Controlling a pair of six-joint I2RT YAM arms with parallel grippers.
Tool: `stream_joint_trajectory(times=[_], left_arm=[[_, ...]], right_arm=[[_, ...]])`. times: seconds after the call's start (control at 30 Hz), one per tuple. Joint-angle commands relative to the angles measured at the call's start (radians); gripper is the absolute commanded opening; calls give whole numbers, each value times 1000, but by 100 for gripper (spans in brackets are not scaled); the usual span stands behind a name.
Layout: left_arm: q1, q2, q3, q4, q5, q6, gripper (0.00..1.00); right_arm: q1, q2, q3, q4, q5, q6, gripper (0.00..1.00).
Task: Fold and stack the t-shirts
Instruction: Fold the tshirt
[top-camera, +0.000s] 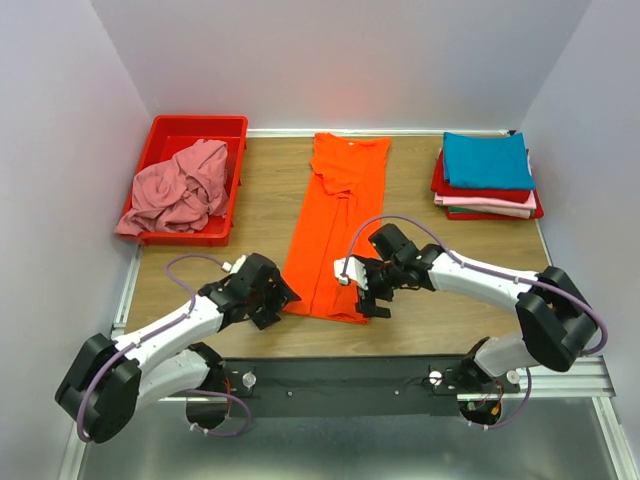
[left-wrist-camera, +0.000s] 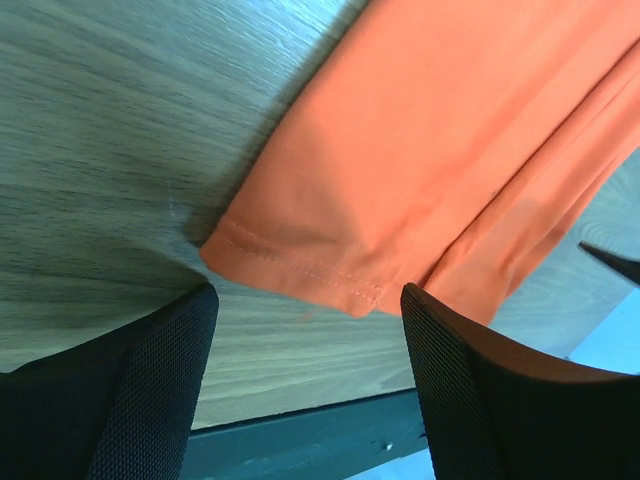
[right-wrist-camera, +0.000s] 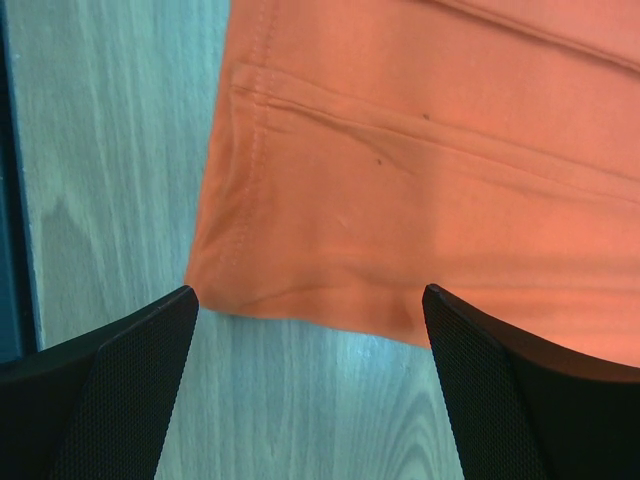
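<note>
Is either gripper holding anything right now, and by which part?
Nothing held: left gripper and right gripper are open, at the near hem corners of the orange t-shirt.

The top external camera looked down from high above, on the near-hem side of the orange t-shirt (top-camera: 335, 225), far enough off to hold the whole wooden table (top-camera: 260, 190). The left wrist camera hung close over the shirt's near left hem corner, facing down; the right wrist camera hung as close over the near right corner. All three views shared that hem.
</note>
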Motion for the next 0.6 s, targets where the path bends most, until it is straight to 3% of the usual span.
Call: stream_joint_trajectory(times=[0.0,0.2,0.37,0.5,0.53,0.57], left_arm=[[-6,-22,-26,-39,-82,-72,81],[-8,16,-18,-36,-116,-75,77],[-8,92,23,-18,-156,-42,65],[-8,132,37,-5,-160,-22,47],[-6,136,42,-7,-163,-15,39],[-6,139,42,-4,-163,-12,38]], right_arm=[[42,-19,-20,26,-1,6,100],[129,12,-37,41,25,-3,100],[171,62,-39,75,94,20,93],[171,82,-45,91,129,32,77],[172,88,-45,96,138,34,67],[171,93,-43,98,141,40,61]])
